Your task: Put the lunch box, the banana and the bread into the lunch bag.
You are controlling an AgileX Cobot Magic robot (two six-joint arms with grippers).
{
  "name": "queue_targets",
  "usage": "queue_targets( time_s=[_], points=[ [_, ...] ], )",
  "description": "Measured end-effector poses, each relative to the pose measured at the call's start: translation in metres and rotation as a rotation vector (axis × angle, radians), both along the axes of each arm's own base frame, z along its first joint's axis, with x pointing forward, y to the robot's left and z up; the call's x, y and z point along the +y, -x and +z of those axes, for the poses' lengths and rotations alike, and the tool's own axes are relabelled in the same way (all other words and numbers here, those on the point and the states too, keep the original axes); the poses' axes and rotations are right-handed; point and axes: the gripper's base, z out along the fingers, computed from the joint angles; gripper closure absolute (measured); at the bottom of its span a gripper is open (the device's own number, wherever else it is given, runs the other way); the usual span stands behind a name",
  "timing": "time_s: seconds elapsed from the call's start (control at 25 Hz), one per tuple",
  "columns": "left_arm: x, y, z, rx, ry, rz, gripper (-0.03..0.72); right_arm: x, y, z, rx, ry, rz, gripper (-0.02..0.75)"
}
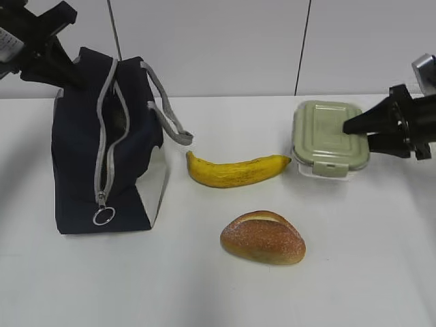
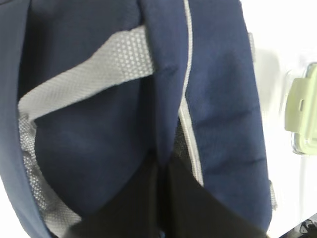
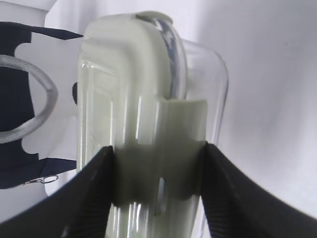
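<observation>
The navy lunch bag (image 1: 82, 157) stands at the left with its grey zipper open along the top. My left gripper (image 1: 71, 71) is shut on the bag's upper rear edge; in the left wrist view its jaws (image 2: 162, 171) pinch a fold of navy fabric (image 2: 99, 139). The banana (image 1: 235, 170) lies mid-table and the bread (image 1: 262, 238) in front of it. At the right sits the lunch box (image 1: 327, 133) with its sage-green lid. My right gripper (image 1: 357, 133) is shut on the box's right end, its fingers pressing both sides of the lunch box (image 3: 143, 99).
The bag's grey strap handle (image 1: 170, 116) hangs toward the banana. The zipper's ring pull (image 1: 103, 216) dangles at the bag's front. White wall panels stand behind the white table (image 1: 204, 293). The lunch box's green corner (image 2: 303, 114) shows at the edge of the left wrist view.
</observation>
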Motion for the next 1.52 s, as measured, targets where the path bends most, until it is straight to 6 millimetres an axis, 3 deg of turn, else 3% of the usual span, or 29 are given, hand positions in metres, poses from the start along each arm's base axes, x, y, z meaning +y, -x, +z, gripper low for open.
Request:
queue_targets(
  time_s=[0.24, 0.48, 0.68, 0.8, 0.96, 1.16, 1.32, 1.52],
  points=[
    [-0.003, -0.001, 0.002, -0.005, 0.041, 0.009, 0.691, 0.044, -0.022, 0.052, -0.03, 0.042, 0.095, 0.363],
    [-0.005, -0.001, 0.004, -0.008, 0.078, 0.017, 0.691, 0.114, -0.041, 0.114, -0.095, 0.06, 0.226, 0.363],
    [-0.006, -0.002, 0.005, -0.009, 0.095, 0.02, 0.691, 0.157, -0.042, 0.166, -0.175, 0.038, 0.283, 0.363],
    [-0.006, -0.002, 0.005, -0.009, 0.098, 0.021, 0.691, 0.181, -0.036, 0.184, -0.203, 0.031, 0.332, 0.363],
    [-0.006, -0.002, 0.005, -0.01, 0.099, 0.02, 0.691, 0.212, -0.038, 0.178, -0.18, 0.015, 0.394, 0.363],
    [-0.007, -0.001, 0.005, -0.004, 0.102, 0.016, 0.691, 0.237, -0.046, 0.138, -0.094, 0.064, 0.453, 0.363],
    [-0.007, 0.0, 0.005, 0.0, 0.104, 0.007, 0.691, 0.243, -0.052, 0.108, -0.018, 0.161, 0.46, 0.363],
    [-0.008, 0.0, 0.006, -0.003, 0.107, -0.006, 0.691, 0.256, -0.053, 0.106, -0.065, 0.265, 0.434, 0.363]
  ],
)
